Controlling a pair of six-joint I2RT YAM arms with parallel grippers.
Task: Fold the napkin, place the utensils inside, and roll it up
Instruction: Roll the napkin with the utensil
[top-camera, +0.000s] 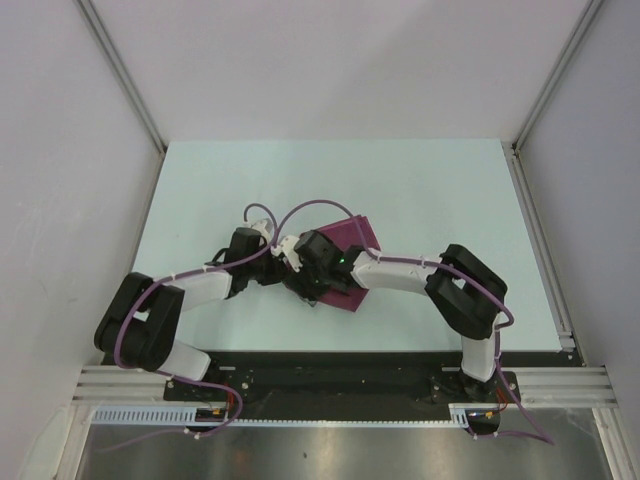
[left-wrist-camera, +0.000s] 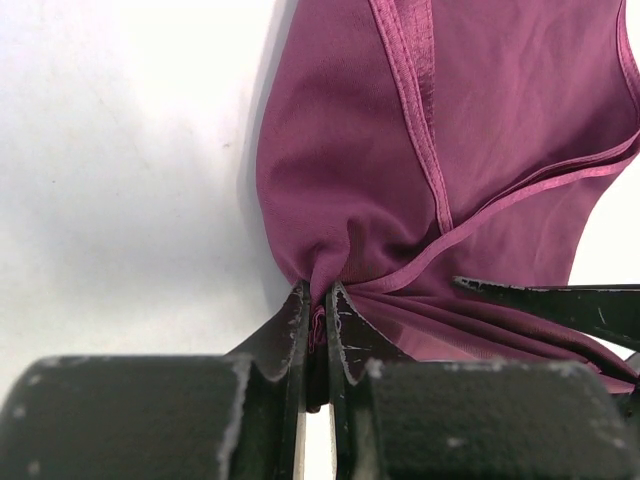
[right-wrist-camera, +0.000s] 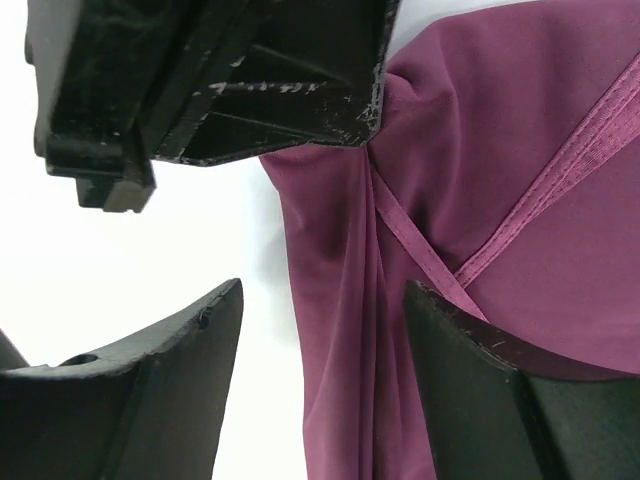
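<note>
Pale table (top-camera: 450, 190) holds the soft, probably slippy napkin (top-camera: 360, 237), its bunched edge pinched in the left gripper (left-wrist-camera: 318, 300), the right gripper (right-wrist-camera: 320, 305) spread wide around it close by; best grabbed at its edges.

Light falls from overhead, bright and even: in the top view the pale table (top-camera: 200, 200) shows no hot spots, and the left arm (top-camera: 190, 290) and right arm (top-camera: 400, 270) drop only soft, short shadows close under themselves. The steel plate (top-camera: 330, 450) at the near edge has a dull sheen. In the 2 wrist views the table is blown out to near white, without texture. The napkin (left-wrist-camera: 500, 120) has a faint gloss and a soft shadow along its left edge. The left gripper (left-wrist-camera: 318, 295) is crisp at its tips but blurred close to the lens; the right gripper (right-wrist-camera: 322, 290) reads soft-edged too.
</note>
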